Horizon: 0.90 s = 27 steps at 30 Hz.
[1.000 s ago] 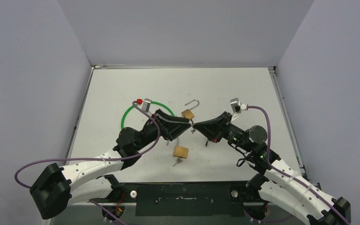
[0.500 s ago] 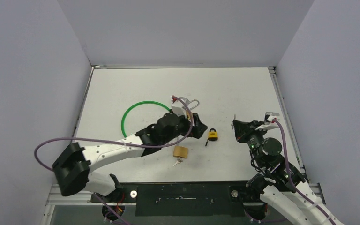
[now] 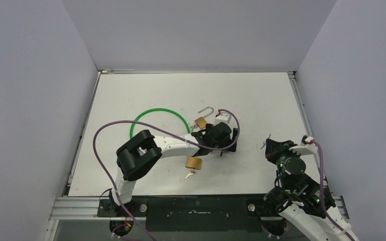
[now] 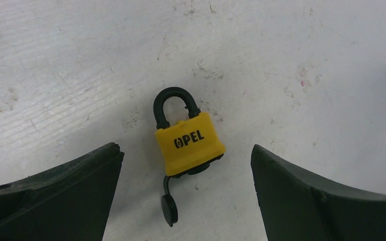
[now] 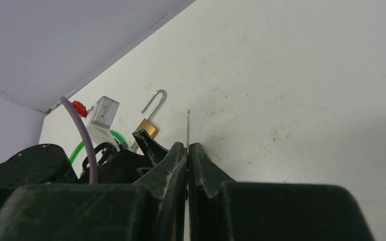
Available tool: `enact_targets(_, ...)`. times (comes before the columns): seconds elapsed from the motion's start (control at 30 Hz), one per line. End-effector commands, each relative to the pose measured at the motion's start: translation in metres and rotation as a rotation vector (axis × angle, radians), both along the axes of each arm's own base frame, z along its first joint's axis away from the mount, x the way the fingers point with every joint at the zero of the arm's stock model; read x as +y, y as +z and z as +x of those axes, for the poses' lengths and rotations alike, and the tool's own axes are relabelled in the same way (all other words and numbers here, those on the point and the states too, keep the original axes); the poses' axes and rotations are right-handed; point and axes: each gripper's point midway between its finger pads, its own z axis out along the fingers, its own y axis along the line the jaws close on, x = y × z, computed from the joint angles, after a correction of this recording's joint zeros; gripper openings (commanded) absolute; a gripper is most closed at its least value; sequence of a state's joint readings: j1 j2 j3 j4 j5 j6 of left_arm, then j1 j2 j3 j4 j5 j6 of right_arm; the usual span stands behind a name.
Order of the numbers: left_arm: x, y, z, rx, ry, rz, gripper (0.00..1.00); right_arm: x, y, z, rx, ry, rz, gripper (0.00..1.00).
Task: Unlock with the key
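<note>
Lying flat, yellow padlock [image 4: 190,144] shows black shackle [image 4: 176,92] shut, OPEL lettering.

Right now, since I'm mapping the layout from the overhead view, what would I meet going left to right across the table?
green ring → open brass padlock → left hand → right hand pinching the key
</note>
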<state>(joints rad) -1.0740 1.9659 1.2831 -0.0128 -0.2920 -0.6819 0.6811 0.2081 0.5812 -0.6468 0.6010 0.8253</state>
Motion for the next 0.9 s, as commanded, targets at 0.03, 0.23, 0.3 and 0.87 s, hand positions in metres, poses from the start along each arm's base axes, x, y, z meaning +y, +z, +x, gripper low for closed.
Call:
enact_targets(0.03, -0.027, -0.007, -0.002, 0.034, -0.023, -0.032, 0.96, -0.003, -0.006, 0.000, 0.024, -0.034, 0.019, 0.00)
enact_targets(0.23, -0.015, -0.030, 0.005, 0.024, 0.082, 0.103, 0.83, 0.001, -0.010, 0.002, 0.027, -0.020, 0.018, 0.00)
enact_targets(0.3, -0.012, -0.034, 0.005, 0.002, 0.110, 0.166, 0.80, 0.003, -0.012, 0.003, 0.029, -0.017, 0.017, 0.00)
enact_targets(0.87, 0.056, -0.037, 0.014, -0.011, 0.278, 0.327, 0.39, 0.026, -0.022, 0.005, 0.045, 0.098, 0.007, 0.00)
